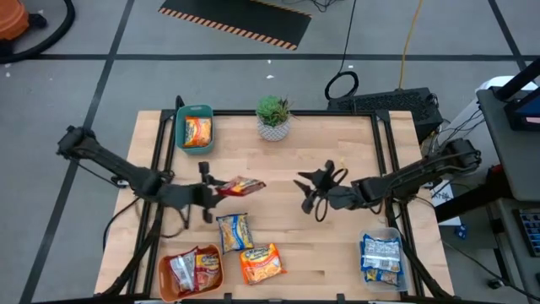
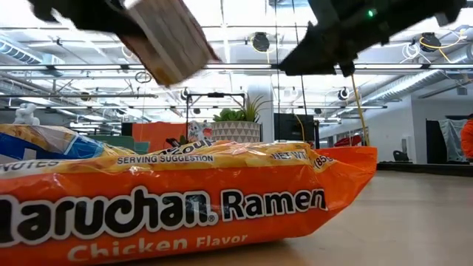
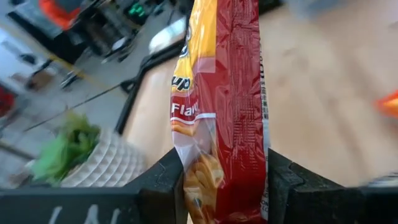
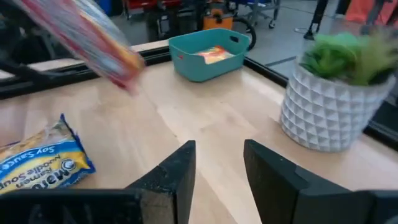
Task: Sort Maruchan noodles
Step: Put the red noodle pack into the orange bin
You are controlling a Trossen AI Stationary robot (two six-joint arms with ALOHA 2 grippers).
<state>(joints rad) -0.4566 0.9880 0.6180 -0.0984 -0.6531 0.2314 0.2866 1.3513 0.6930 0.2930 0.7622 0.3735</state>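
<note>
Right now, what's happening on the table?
The left hand holds a dark red noodle packet above the table's middle. The right hand is open and empty nearby. Two packets still lie loose on the table: a blue-and-yellow one and an orange one. The teal bin, orange bin and clear bin already hold packets.

Pretty bright, even overhead light; ceiling strip lights [image 2: 222, 68] glare behind the orange packet [image 2: 170, 199]. The red packet [image 3: 221, 106] looks motion-blurred, the potted plant [image 3: 78, 155] beside it maybe just defocused.
</note>
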